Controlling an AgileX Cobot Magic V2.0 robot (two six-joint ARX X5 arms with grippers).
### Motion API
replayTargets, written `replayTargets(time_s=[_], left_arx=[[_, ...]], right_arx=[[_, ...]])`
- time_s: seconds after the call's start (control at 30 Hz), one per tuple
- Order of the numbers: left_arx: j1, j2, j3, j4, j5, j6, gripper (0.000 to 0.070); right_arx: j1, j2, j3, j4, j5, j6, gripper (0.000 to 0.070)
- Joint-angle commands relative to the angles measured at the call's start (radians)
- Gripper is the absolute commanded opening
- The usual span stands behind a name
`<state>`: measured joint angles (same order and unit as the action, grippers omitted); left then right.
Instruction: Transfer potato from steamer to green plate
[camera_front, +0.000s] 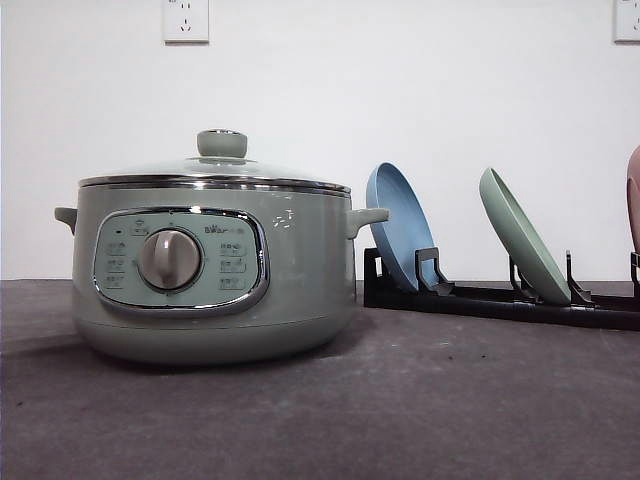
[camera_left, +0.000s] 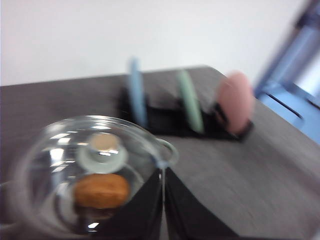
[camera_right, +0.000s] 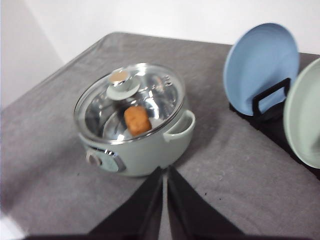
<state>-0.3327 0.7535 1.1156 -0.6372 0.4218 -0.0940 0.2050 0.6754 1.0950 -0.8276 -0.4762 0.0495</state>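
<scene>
The task is at its start. The potato (camera_right: 137, 120) lies inside the steamer (camera_front: 210, 275), seen through the glass lid (camera_right: 131, 95), which is on the pot. The green plate (camera_front: 522, 236) stands on edge in a black rack (camera_front: 500, 298) to the right of the steamer, beside a blue plate (camera_front: 399, 225). The left gripper (camera_left: 163, 200) hangs above the lid with its fingers together and holding nothing. The right gripper (camera_right: 164, 200) is above the table near the steamer, also closed and empty. The next move likely calls for one gripper to open, come down on the lid's knob (camera_right: 120, 78) and lift the lid clear, since the potato cannot be reached before that.
</scene>
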Motion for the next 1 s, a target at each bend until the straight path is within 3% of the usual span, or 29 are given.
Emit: replayTargets(time_s=[0.0,0.23,0.43,0.5,0.63,0.7,0.73,0.97], left_arx=[[-0.010,0.005,0.022,0.008,0.018,0.069,0.0000],[-0.021,0.005,0.022,0.041,0.018,0.089,0.0004],[-0.021,0.008,0.022,0.045,0.018,0.112,0.0223],[-0.021,0.011,0.022,0.047,0.018,0.112,0.0335],[-0.021,0.013,0.022,0.047,0.018,0.112,0.0589],[-0.021,0.015,0.022,0.047,0.018,0.109,0.0669],[-0.021,0.017,0.022,0.047,0.018,0.108,0.0697],[-0.022,0.018,0.022,0.046,0.018,0.101,0.0700]], right_arx=[[0.003,0.008,0.020,0.005,-0.004,-0.031,0.0004],[0.003,0.009,0.020,0.021,-0.005,-0.031,0.0005],[0.003,0.010,0.019,0.035,-0.004,-0.031,0.0011],[0.003,0.010,0.019,0.036,-0.004,-0.031,0.0087],[0.003,0.010,0.019,0.035,-0.002,-0.026,0.0376],[0.003,0.010,0.019,0.035,-0.002,-0.023,0.0473],[0.003,0.010,0.019,0.035,-0.002,-0.022,0.0507],[0.003,0.010,0.019,0.033,-0.002,0.008,0.0637]])
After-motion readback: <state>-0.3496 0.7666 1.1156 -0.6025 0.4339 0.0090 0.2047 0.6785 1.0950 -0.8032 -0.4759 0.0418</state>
